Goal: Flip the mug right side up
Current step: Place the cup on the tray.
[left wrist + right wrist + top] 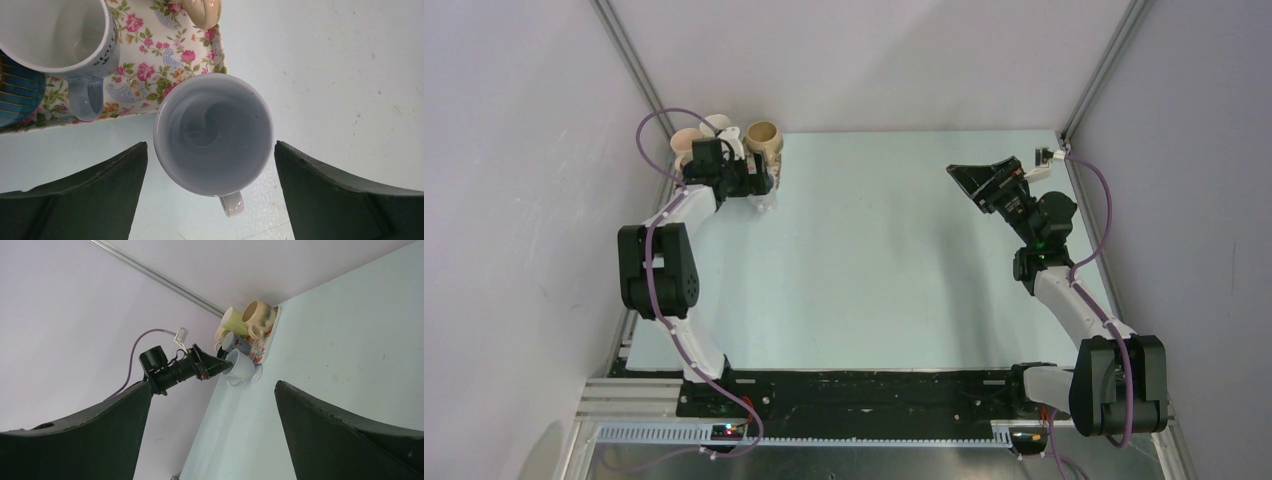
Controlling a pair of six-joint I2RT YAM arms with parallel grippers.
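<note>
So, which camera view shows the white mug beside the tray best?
Left wrist: the white mug fills the frame, opening up. Right wrist shows it small and far; top external mostly hides it behind the left arm.

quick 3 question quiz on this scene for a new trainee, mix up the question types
1. True or false: the white mug between the fingers of the left pincer stands with its opening up.
2. Multiple choice: where does the white mug stand?
A) in the middle of the floral tray
B) on the table, right beside the tray's corner
C) stacked inside another mug
3. Fill in: the right pincer is open and holds ____.

Key: 1 true; 2 B; 3 nothing
</note>
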